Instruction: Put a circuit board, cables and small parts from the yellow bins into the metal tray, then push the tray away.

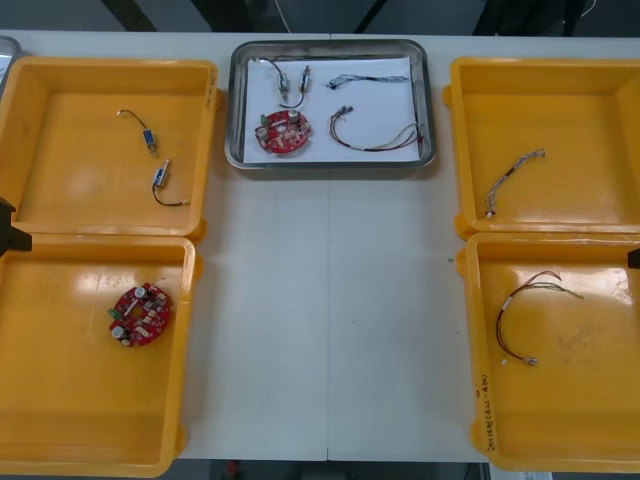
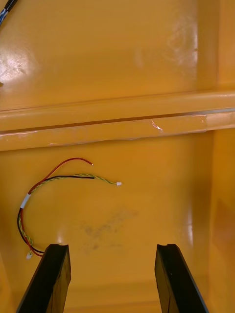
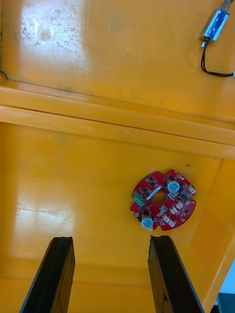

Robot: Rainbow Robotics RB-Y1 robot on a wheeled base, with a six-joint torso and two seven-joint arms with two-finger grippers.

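The right gripper (image 2: 111, 249) hung with its fingers apart over the near right bin (image 2: 147, 210), with a red and yellow cable (image 2: 25, 199) lying untouched just beside 1 finger. The left gripper (image 3: 110, 239) stood equally spread over the near left bin (image 3: 73, 186), a spare circuit board (image 3: 171, 205) beyond its fingers. Neither held anything.

Far across the table, between the 2 far bins, the metal tray (image 1: 330, 164) carried a loaded circuit board (image 1: 283, 132), small metal parts (image 1: 295, 80) and 2 cables. The load looked complete, and the push was probably already done. For such a push, 1 gripper should meet the middle of the tray's near rim, low and square, so the tray slides straight without twisting.
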